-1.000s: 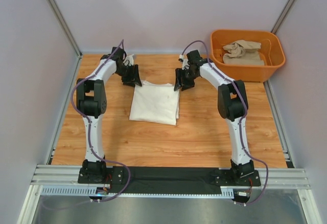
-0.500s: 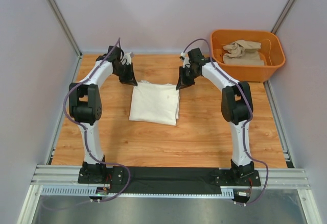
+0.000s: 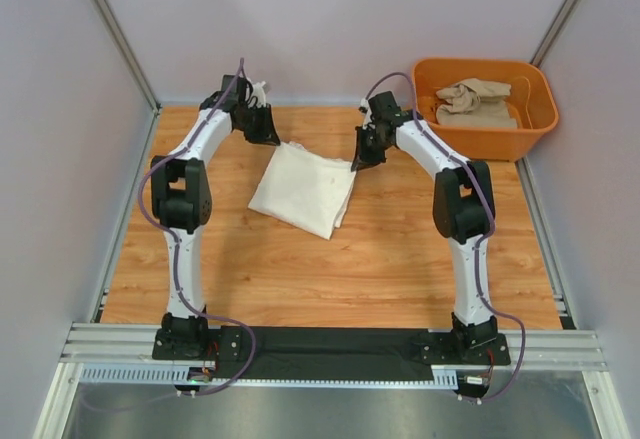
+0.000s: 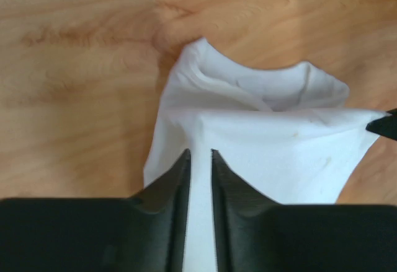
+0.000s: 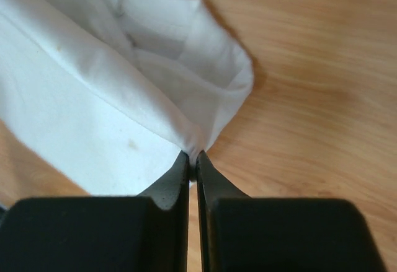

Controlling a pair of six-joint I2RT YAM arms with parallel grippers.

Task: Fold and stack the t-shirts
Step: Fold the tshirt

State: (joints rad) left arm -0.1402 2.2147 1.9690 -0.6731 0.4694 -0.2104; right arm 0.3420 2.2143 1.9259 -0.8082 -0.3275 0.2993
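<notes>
The right jaw pinches a far corner of the cream-white t-shirt (image 3: 303, 187).

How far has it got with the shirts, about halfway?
Roughly. The cream-white t-shirt lies folded small on the table. The right gripper pinches a far corner of it, mid-fold. The beige t-shirt sits crumpled in the orange tub, unfolded; nothing is stacked.
</notes>
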